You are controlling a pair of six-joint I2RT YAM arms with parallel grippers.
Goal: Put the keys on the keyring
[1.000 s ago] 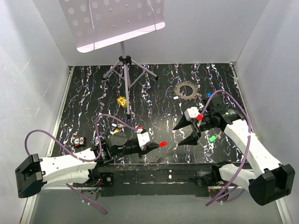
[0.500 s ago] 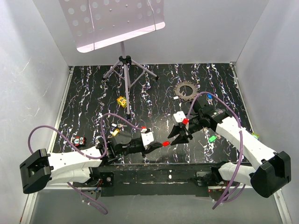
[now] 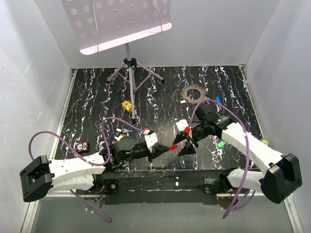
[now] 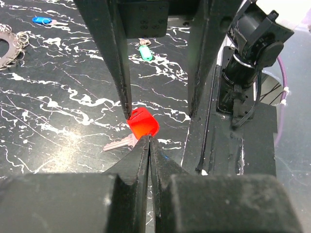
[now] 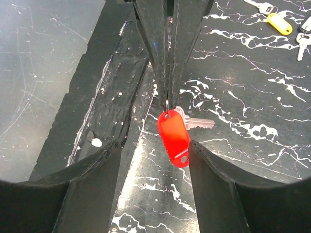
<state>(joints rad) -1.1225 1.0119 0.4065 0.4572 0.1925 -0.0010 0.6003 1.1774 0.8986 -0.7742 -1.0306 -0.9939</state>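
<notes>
Well, the job looks to be at the hand-over; the left hand (image 4: 149, 143) is pinched tight on a small ring (image 5: 166, 103), from which a red tag (image 5: 173, 138) hangs well above the bench (image 3: 97, 97). A silver key (image 5: 194, 122) pokes out beside the tag's top. I cannot tell whether it is on that ring.

The right hand (image 3: 178, 147) stands with its fingers apart, one on each side of the tag, holding nothing. From where I stand, the next move asks it to close gently on the tag or the key without knocking the ring out of the other hand's pinch; the pieces are tiny against those fingers, so the aim must be fine. A green-headed key (image 3: 221, 144) lies on the bench under the right arm, and a blue-headed key (image 3: 217, 99) farther back; both are well apart from the ring and not yet on it.

A second ago the right hand was off to the right, well clear of the tag; it has since swung in towards the left hand and now brackets it; the left hand has kept its pinch and shifted only slightly.
</notes>
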